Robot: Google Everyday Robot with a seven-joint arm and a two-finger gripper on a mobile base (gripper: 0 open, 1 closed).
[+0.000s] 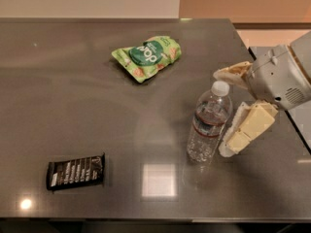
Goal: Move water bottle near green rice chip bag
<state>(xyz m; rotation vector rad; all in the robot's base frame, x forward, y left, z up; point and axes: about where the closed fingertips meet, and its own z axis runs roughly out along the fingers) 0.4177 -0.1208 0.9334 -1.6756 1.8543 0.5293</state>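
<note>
Camera view looks down on a dark grey table (58, 106) whose near edge runs along the bottom of the picture. Closest, at the left and near that edge, a flat black wrapped bar (75, 172) lies with bare surface on every side of it. A pale square of reflected light sits to its right on the tabletop. Farther in and to the right, the water bottle (209, 126) stands upright, white cap on top, red-and-white band around its middle, not far from the table's right edge. The gripper (222, 111) reaches in from that right edge with its jaws spread wide and nothing clamped between them. One finger points in just above and behind the cap, and the other lies low beside the bottle's right flank. Whether either one touches the plastic cannot be told. Its white housing hangs over the right edge of the table. From the bottle toward the far left, a broad stretch of bare tabletop runs up to the green rice chip bag (147, 56). The bag lies flat, well apart from the bottle and some way short of the far edge. Beyond that edge is a pale wall.
</note>
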